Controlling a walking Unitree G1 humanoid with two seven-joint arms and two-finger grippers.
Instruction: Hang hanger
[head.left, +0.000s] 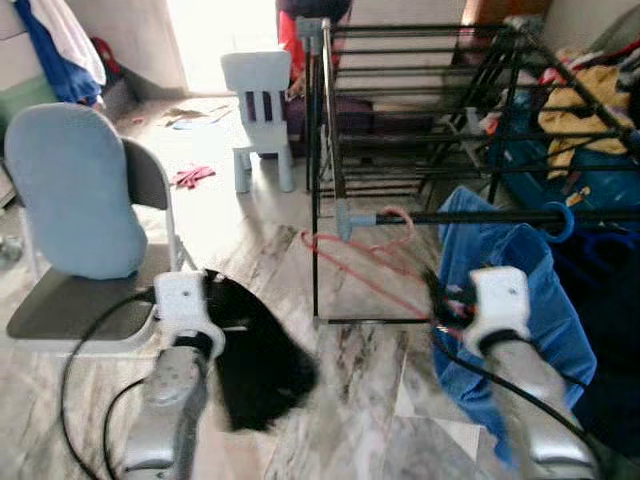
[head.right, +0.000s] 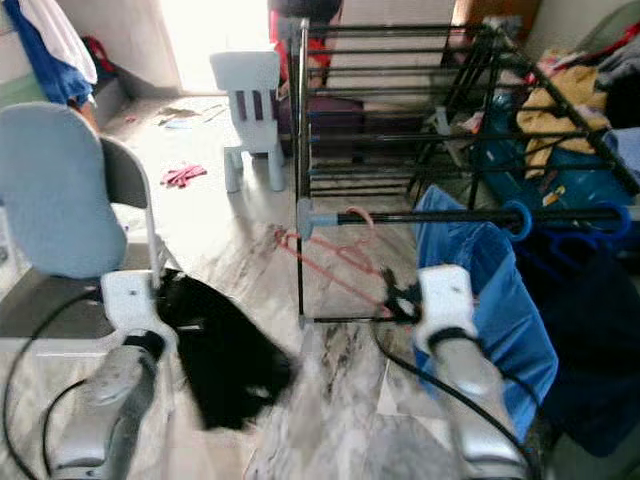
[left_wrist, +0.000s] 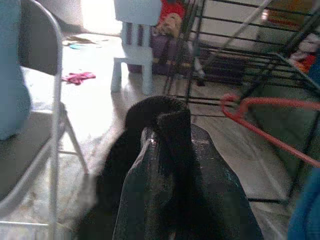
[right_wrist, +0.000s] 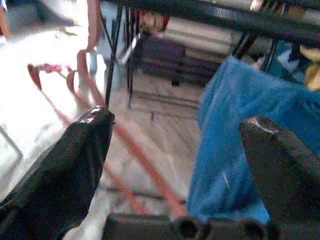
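The pink hanger (head.left: 365, 262), light and stiff, hooks the rack rail (head.left: 480, 216) at twelve o'clock; the right hand (right_wrist: 175, 150) gapes wide around its lower arm. The left hand (left_wrist: 172, 150) clamps black cloth (head.left: 255, 355).

Counts: one pink hanger (head.left: 365, 262); one black drying rack (head.left: 420, 120); two chairs, grey folding (head.left: 75, 215) left, white child's (head.left: 258, 105) far; one black garment (head.left: 255, 355); one blue cloth (head.left: 520, 300) right.
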